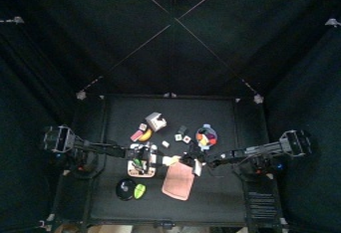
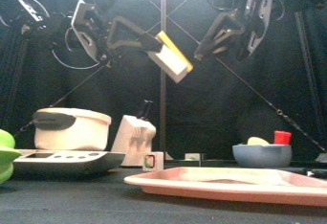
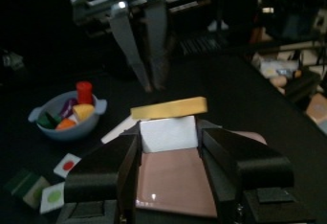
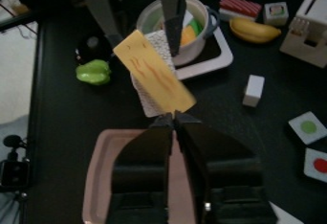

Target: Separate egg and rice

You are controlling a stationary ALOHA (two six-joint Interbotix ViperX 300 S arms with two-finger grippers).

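Above the pink tray (image 2: pixel 230 182), in the air between both arms, I see the sushi piece: a yellow egg slab (image 4: pixel 153 72) on a white rice block (image 3: pixel 167 133). My left gripper (image 3: pixel 167 156) holds the rice between its jaws, closed on it from both sides. My right gripper (image 4: pixel 175 123) has its jaws narrow at the lower edge of the egg, and they seem to be just short of it, though I cannot be fully sure.

I judge both parts light and stiff, like toy food. The egg is thin and smooth, so it may slip; I should take it by the short end, flat on both faces. The rice is blocky and easy to hold at its sides.
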